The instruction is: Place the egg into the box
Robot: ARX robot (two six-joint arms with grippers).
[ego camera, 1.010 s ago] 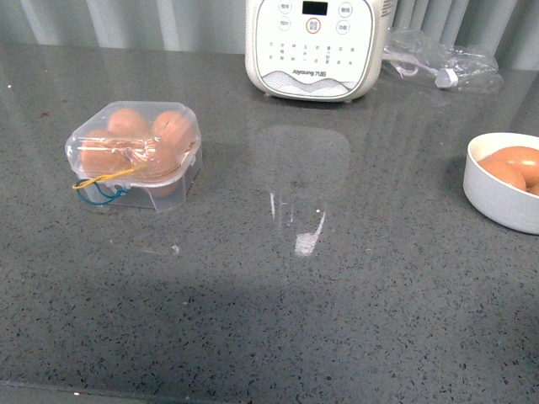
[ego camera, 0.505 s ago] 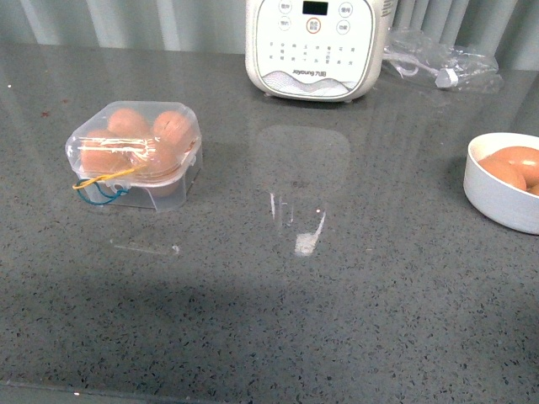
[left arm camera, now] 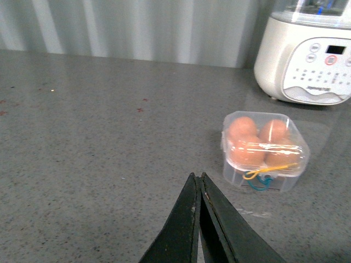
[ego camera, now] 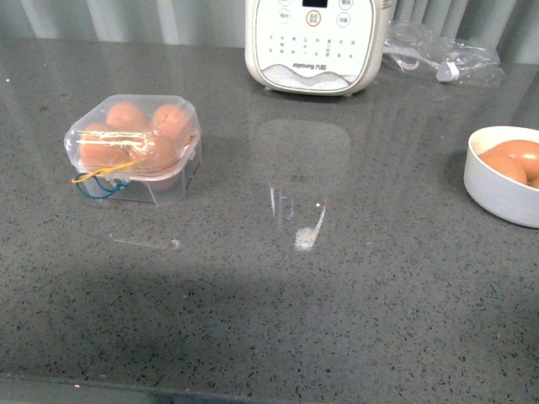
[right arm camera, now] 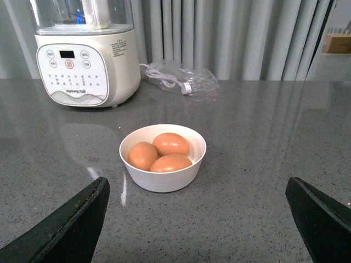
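Our left gripper (left arm camera: 198, 178) has its jaws pressed together and empty; the closed egg box (left arm camera: 265, 150) sits ahead of it. Our right gripper (right arm camera: 197, 192) is wide apart, with the eggs (right arm camera: 171, 143) in the white bowl (right arm camera: 162, 181) just ahead.

"Joyoung" on the white appliance (ego camera: 313, 42) front panel; other labels illegible.
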